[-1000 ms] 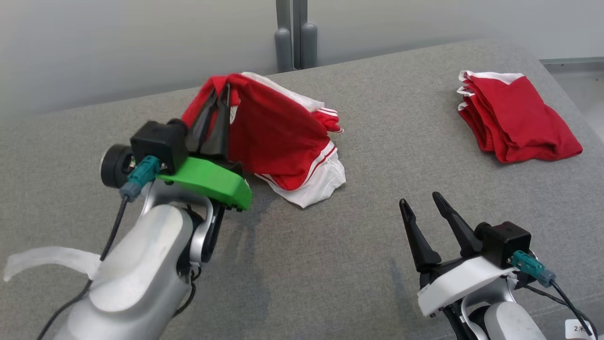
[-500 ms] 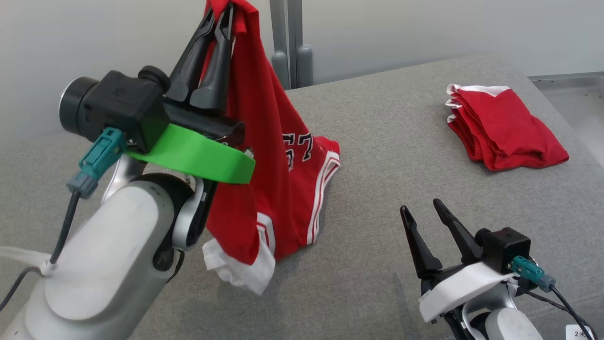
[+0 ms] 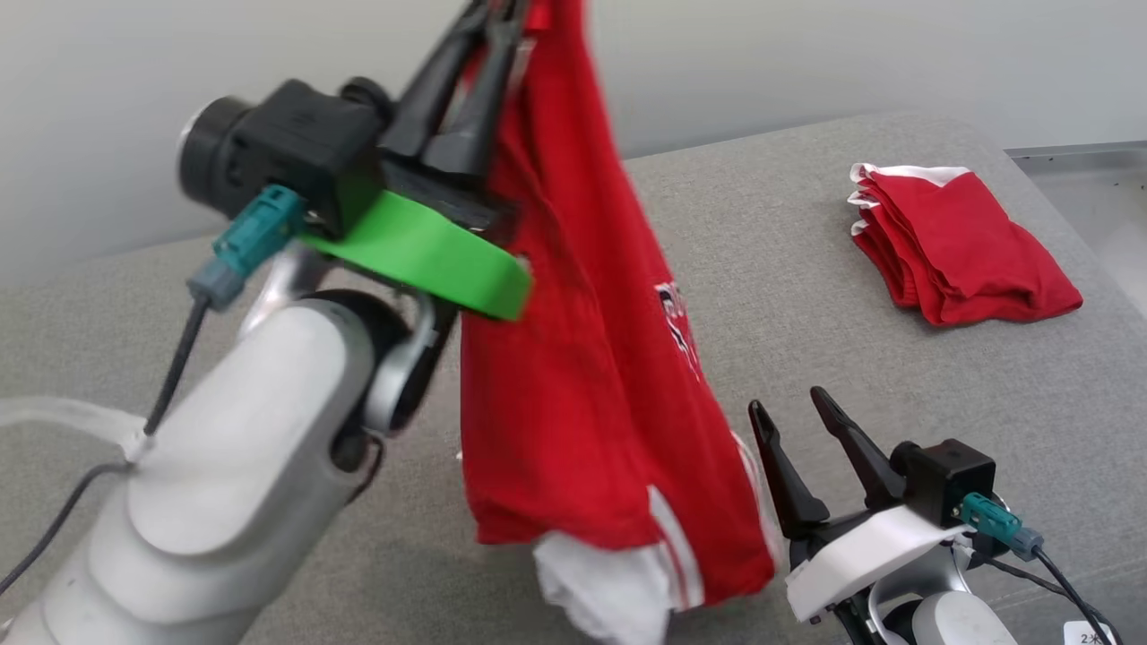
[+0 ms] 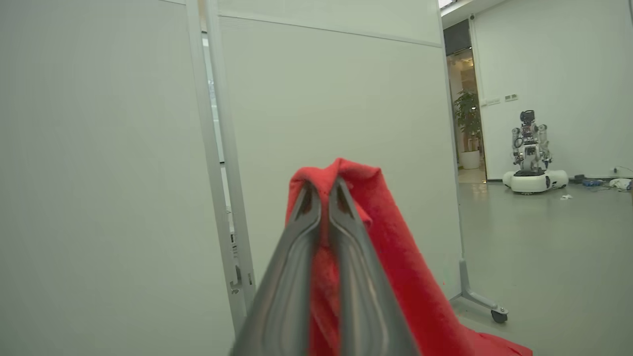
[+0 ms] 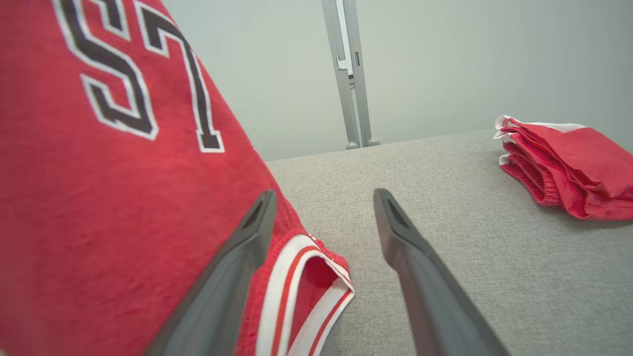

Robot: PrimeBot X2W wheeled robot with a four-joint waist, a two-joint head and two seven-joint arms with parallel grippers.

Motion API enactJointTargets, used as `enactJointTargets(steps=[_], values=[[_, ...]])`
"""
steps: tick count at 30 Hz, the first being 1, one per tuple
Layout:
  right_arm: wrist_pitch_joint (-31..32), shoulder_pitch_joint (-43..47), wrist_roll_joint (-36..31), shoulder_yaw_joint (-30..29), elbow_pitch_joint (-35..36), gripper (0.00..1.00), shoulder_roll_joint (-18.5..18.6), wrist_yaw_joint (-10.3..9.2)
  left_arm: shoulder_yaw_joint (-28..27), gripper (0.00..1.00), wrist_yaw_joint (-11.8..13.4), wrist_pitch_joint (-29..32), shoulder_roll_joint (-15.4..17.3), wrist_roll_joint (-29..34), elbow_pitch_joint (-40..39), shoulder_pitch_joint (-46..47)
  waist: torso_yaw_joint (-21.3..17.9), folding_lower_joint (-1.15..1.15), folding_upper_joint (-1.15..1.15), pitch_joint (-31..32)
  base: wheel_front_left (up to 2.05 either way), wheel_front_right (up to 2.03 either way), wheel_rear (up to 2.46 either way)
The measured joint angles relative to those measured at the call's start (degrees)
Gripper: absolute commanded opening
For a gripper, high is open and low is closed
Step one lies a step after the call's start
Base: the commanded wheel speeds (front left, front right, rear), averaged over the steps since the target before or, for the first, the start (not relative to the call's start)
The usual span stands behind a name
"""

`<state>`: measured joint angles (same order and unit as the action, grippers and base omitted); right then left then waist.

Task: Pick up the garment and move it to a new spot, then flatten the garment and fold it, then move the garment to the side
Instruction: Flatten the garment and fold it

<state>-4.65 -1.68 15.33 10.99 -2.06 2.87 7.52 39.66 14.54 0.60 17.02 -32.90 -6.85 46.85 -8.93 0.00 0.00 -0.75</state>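
The garment [image 3: 582, 358] is red with white-and-red striped hems and a black number outlined in white. It hangs in a long drape from my left gripper [image 3: 502, 13], which is raised high and shut on its top edge. The left wrist view has the red cloth [image 4: 395, 257] bunched over the closed left gripper [image 4: 321, 185]. My right gripper [image 3: 789, 403] stands open low at the right, its left finger next to the hanging cloth. In the right wrist view the garment [image 5: 99, 198] hangs left of the open right gripper [image 5: 325, 195], the hem low over the grey surface.
A folded stack of red garments [image 3: 959, 242] lies at the far right of the grey padded table [image 3: 806, 224], near its right edge. A pale partition with a metal post [image 5: 348, 74] stands behind the table. Another robot [image 4: 531, 153] stands far off across the room.
My left gripper has lifted the garment off the table and carried it up and to the right. The cloth now hangs stretched out beside the right gripper, which has stayed open and still.
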Motion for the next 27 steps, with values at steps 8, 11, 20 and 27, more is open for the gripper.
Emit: enactJointTargets(steps=[8, 11, 20, 27], values=[[0.1, -0.1, -0.2, 0.3, 0.3, 1.00, 0.0, 0.00, -3.8, 0.00, 1.2, -2.0, 6.7, -2.7, 15.9, -9.1, 0.3, 0.00, 0.00, -1.7, 0.00, 0.00, 0.00], [0.2, -0.3, -0.5, -0.1, 0.8, 1.00, 0.0, 0.00, -5.3, 0.00, 1.2, -3.5, 8.9, -4.1, 21.4, -12.8, 0.6, 0.00, 0.00, -2.7, 0.00, 0.00, 0.00], [1.4, -1.2, -2.1, -0.6, 1.8, 1.00, 0.0, 0.00, -7.6, 0.05, 0.0, -6.9, 12.7, -6.0, 35.9, -17.5, 2.2, 0.00, 0.00, -5.0, 0.00, 0.00, 0.00], [2.5, -2.2, -2.9, -0.3, 2.8, 1.00, 0.0, 0.00, -7.6, 1.00, -1.5, -9.6, 11.0, -6.3, 44.8, -16.0, 3.2, 0.00, 0.00, -6.0, 0.00, 0.00, 0.00]])
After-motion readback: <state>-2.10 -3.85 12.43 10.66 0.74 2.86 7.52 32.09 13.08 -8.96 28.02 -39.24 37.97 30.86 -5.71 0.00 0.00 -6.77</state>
